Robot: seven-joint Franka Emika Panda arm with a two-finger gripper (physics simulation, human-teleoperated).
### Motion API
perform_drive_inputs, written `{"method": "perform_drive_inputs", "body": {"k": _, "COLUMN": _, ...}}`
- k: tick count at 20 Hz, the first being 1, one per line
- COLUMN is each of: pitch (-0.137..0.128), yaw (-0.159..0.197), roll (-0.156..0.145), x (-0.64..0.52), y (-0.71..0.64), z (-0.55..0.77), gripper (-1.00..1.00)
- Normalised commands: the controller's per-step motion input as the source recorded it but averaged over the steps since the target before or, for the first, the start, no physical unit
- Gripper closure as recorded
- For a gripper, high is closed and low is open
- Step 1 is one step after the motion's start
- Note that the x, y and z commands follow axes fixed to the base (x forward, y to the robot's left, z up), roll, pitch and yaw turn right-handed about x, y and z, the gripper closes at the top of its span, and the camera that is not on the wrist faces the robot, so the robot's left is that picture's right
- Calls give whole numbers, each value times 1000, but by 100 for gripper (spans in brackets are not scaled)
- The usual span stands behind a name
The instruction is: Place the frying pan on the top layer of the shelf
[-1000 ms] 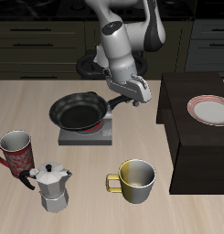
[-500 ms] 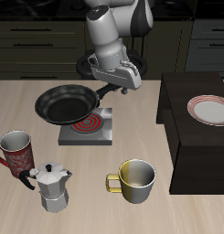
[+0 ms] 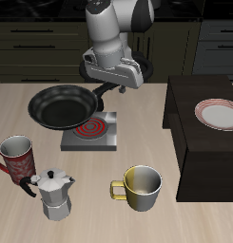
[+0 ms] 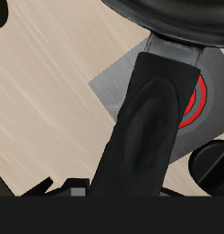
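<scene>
Exterior view: frying pan [image 3: 61, 108] in pincer [image 3: 113, 86], handle clamped.

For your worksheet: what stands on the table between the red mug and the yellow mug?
The moka pot stands between the red mug and the yellow mug, seen in the exterior view.

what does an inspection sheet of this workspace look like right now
surface: light wood table, nothing spilled
job's things: frying pan lifted off the burner plate, held level by its handle; shelf at the table's side, a plate on its top
clutter: red mug, moka pot, yellow mug nearer the front edge
grippers: pincer shut on the pan handle
cables: nothing seen
surroundings: dark cabinets with drawers behind the table
</scene>
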Motion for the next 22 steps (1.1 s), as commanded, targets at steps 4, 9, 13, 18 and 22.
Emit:
{"method": "perform_drive_inputs", "body": {"k": 4, "pitch": 3, "yaw": 140, "roll": -31, "x": 103, "y": -50, "z": 131, "gripper": 100}}
{"method": "perform_drive_inputs", "body": {"k": 9, "pitch": 42, "yaw": 133, "roll": -6, "x": 169, "y": -36, "z": 82, "gripper": 100}}
{"method": "perform_drive_inputs", "body": {"k": 13, "pitch": 16, "yaw": 148, "roll": -21, "x": 81, "y": -34, "z": 132, "gripper": 100}}
{"method": "perform_drive_inputs", "body": {"k": 18, "pitch": 36, "yaw": 125, "roll": -6, "x": 73, "y": 4, "z": 90, "gripper": 100}}
{"method": "perform_drive_inputs", "body": {"k": 22, "pitch": -16, "yaw": 155, "roll": -15, "x": 24, "y": 48, "z": 116, "gripper": 100}}
